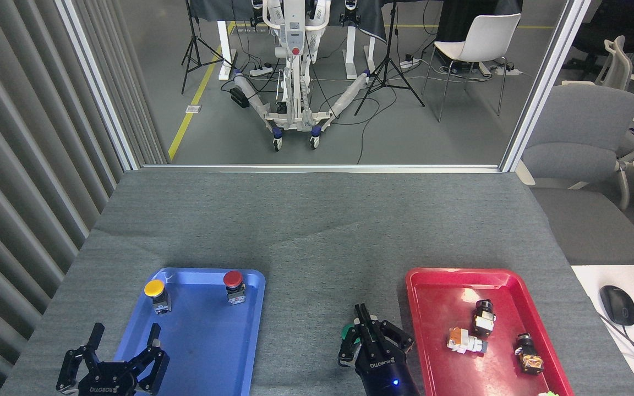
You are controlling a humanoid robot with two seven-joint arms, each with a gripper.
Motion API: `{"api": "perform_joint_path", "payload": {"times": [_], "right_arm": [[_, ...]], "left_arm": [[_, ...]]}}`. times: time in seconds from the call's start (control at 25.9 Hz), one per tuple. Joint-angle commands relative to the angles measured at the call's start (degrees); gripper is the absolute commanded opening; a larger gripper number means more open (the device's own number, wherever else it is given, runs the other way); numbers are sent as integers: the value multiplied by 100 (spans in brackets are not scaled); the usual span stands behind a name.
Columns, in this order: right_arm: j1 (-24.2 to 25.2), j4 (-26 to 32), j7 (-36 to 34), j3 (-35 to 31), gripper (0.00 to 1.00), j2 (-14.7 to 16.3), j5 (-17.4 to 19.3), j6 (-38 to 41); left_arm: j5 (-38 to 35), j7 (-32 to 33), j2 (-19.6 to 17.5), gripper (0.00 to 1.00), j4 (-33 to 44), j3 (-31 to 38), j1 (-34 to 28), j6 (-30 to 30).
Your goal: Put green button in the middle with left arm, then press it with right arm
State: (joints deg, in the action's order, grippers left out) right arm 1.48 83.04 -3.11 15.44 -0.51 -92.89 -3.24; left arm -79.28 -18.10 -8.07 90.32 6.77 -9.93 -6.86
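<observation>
My right hand (362, 322), fingers together, over round green button (348, 332) on bare woven tabletop (317, 231); left hand (124, 336) wide.

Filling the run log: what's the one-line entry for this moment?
green button: in middle | right gripper: over it, shut | left gripper: open, empty | blue tray

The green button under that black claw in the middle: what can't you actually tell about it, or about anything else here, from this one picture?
- Green button, head view: mostly covered by the right gripper; whether it is being touched or pressed cannot be told.
- Right gripper's fingers: bunched and dark, so open or shut is unclear.
- Parts in the red tray: too small to identify; a light green one is cut off by the bottom edge.
- Both arms: cut off by the bottom edge.
</observation>
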Motion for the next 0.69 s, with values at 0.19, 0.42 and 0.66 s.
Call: {"api": "perform_joint_path", "payload": {"times": [0.19,0.42,0.66], "right_arm": [[115,406,-181,-797,100,16,-1,-230],[423,644,-164,-1078,100,121,34,-213],[484,793,-181,-1104,100,113,34,-230]], "left_arm": [[0,0,16,99,-32,-9,18,-79],[0,0,8,99,-32,-9,18,-88],[-9,18,8,99,-67,-9,27,-105]]}}
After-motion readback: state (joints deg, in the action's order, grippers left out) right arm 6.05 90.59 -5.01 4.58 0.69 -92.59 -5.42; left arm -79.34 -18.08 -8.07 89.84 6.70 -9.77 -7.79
